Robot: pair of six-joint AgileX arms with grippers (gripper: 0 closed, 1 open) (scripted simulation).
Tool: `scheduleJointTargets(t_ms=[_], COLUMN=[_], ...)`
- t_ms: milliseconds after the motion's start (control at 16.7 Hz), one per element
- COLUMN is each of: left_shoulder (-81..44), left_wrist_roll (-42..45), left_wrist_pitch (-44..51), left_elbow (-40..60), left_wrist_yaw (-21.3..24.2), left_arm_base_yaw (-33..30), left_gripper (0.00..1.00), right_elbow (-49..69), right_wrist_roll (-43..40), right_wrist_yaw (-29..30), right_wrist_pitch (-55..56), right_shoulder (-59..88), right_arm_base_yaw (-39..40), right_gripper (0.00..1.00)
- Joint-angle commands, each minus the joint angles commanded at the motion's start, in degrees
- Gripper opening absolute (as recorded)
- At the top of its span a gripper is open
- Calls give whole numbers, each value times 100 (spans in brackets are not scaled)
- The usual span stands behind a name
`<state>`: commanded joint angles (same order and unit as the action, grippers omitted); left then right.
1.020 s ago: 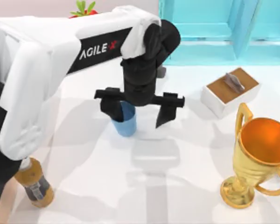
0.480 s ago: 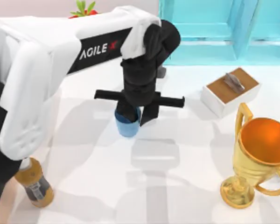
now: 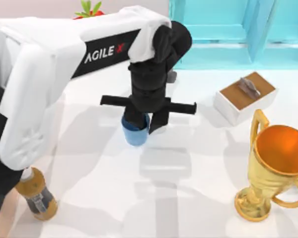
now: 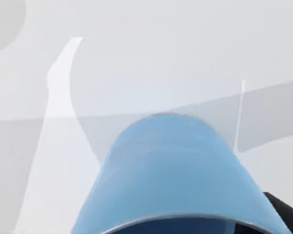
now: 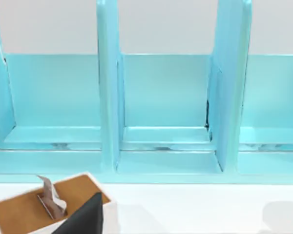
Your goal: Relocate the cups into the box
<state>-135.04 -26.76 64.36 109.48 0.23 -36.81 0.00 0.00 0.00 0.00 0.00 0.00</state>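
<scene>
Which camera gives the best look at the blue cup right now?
The left wrist view: the blue cup sits close up, its wall and rim plain. In the top view, the blue cup is partly hidden under the left gripper, whose fingers are shut on it. The right wrist view faces the turquoise cabinet instead.

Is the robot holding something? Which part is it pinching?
Yes. The left pincer is shut on the blue cup, pinching its top rim from above, one finger inside the cup and one outside.

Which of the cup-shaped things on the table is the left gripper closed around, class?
The plain blue tumbler, held by the left gripper near the table's middle. The gold trophy cup stands untouched at the right, far larger, with handles.
</scene>
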Motion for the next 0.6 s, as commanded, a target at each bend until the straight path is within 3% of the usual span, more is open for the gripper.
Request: scheduleJointTargets(t_ms=[600], left_shoulder=[1464], left_wrist_roll=[1097], left_wrist_pitch=[1292], left_elbow=[-169], left_wrist_yaw=[-13], left_arm_base_yaw=[1116], left_gripper=[0], right_elbow=[0], right_wrist_roll=[0], right_wrist_yaw=[0], right_wrist_pitch=[0], right_shoulder=[0], right_arm_base_yaw=[0], right_gripper=[100])
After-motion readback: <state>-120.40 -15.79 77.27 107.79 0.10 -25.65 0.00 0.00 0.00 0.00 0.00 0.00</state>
